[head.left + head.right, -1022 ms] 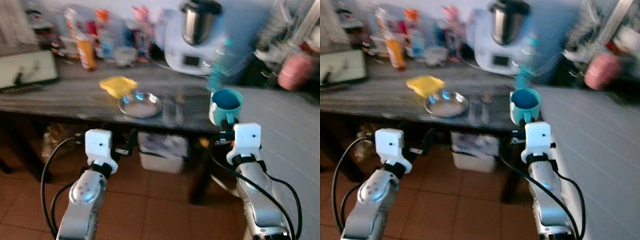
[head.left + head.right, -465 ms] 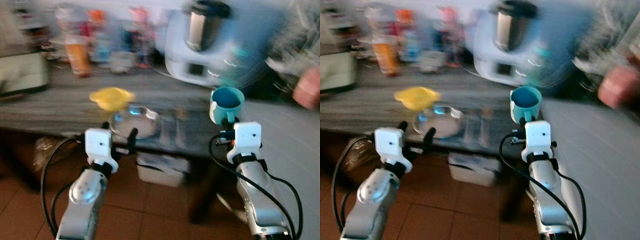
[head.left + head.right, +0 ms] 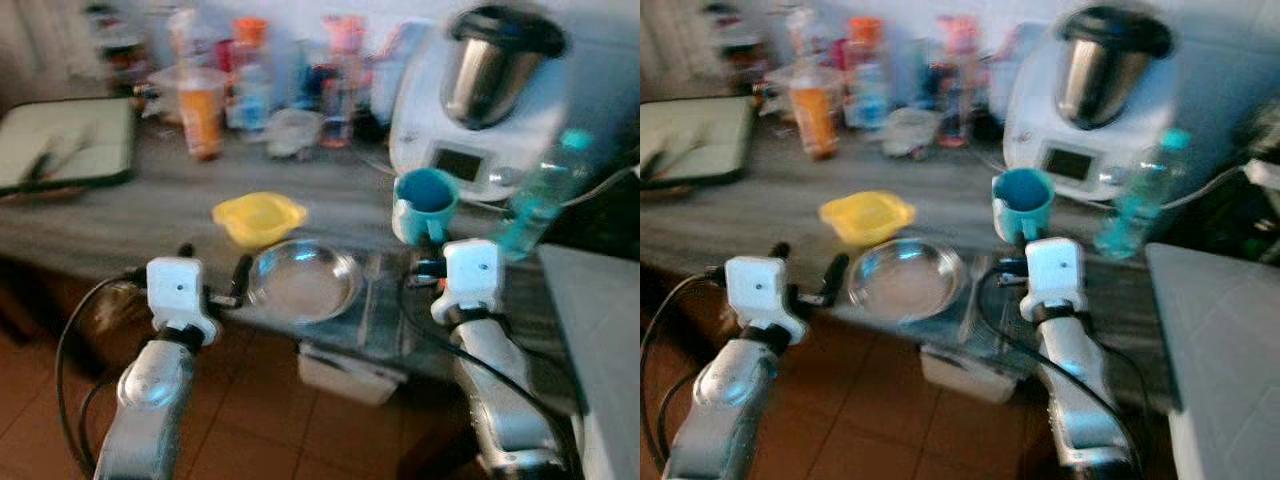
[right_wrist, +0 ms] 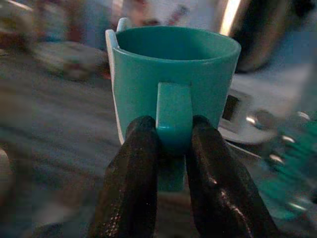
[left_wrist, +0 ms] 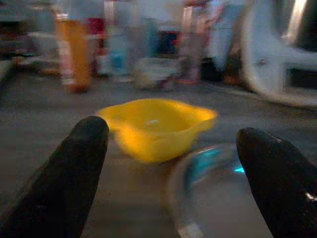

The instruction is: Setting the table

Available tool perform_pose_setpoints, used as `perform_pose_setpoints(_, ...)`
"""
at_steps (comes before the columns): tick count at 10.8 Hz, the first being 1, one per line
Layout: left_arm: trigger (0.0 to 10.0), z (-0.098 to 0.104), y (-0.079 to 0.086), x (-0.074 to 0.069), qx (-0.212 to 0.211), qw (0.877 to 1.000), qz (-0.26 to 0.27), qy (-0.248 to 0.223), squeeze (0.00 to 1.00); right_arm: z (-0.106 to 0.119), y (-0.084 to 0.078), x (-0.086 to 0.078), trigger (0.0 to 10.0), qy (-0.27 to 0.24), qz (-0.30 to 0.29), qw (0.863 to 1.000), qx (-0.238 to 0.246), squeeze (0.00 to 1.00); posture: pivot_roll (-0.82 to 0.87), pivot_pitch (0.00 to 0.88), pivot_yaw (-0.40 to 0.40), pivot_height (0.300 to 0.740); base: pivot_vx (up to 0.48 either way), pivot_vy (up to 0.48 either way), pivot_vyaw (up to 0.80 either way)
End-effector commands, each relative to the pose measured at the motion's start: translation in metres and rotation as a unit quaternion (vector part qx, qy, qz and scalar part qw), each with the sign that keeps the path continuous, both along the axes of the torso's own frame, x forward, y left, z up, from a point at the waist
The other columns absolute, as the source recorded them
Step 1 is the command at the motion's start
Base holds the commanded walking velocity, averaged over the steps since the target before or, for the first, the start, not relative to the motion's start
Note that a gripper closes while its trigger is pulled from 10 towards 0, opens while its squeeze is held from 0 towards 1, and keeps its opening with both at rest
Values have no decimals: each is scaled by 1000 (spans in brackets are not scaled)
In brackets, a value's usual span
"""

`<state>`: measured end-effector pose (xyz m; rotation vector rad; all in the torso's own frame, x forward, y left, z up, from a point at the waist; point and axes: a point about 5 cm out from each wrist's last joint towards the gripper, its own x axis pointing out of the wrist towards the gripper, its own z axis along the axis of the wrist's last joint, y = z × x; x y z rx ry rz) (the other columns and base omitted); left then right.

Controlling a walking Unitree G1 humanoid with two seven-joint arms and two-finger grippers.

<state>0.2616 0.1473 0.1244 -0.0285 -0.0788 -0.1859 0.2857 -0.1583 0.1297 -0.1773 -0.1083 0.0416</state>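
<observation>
Right claw: you've got it pinching the handle of the teal mug, fingers pressed on both sides of it
Teal mug: upright, just in front of the white kitchen machine, held above the counter
Left claw: fingers spread wide, gripping nothing, at the counter's front edge just left of the steel plate
Steel plate: flat on the counter near its front edge, left of the mug
Yellow bowl: touching or just behind the plate, on its far left side
Cutlery: blurred, lying just right of the plate
Green bottle: right of the mug, beside the machine
Orange bottle: well behind the yellow bowl, among blurred jars
</observation>
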Motion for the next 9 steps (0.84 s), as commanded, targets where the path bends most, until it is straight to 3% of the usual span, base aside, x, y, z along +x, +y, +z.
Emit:
perform_pose_setpoints(1,10000,9,6,-1,11,1000,3,-19,0,12,6,2,10000,-25,7,1000,6,0,145,3,-50,740,0,0,0)
perform_pose_setpoints(5,10000,19,9,-14,44,998,-31,-37,0,16,7,2,10000,-31,15,999,3,0,144,8,-56,740,0,0,0)
perform_pose_setpoints(8,10000,24,17,-30,63,992,-101,-27,0,21,13,4,10000,-39,36,999,-3,0,149,16,-63,740,0,0,0)
perform_pose_setpoints(9,10000,20,18,-40,68,987,-144,-2,0,21,23,7,10000,-32,73,997,5,0,156,23,-62,740,0,0,0)
